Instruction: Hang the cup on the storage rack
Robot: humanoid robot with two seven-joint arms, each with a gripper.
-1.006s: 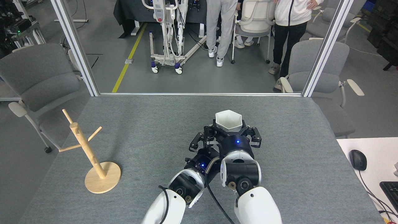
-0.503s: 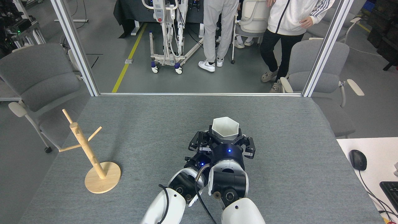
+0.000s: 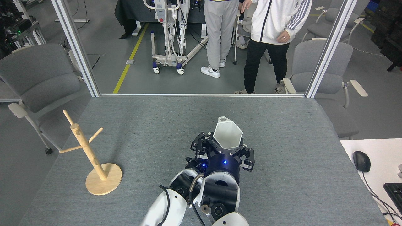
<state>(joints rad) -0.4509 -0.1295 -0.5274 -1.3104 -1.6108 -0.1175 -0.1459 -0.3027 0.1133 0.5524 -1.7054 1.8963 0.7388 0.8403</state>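
Tilting since a moment earlier, the white faceted mug (image 3: 227,135) was held closed in the right hand (image 3: 226,147), handle at twelve o'clock; the mug tree (image 3: 91,150) stood well apart at nine o'clock; the left hand's (image 3: 198,147) opening could not be told.

I see the grey felt worktop (image 3: 282,163) with grey office chairs at its left (image 3: 37,81) and right (image 3: 323,69). Beyond the metal frame posts, two people (image 3: 267,37) stand beside a wheeled lift stand (image 3: 169,34). At right, a white desk (image 3: 377,157) carries a black mouse (image 3: 361,161) and keyboard corner (image 3: 394,191)
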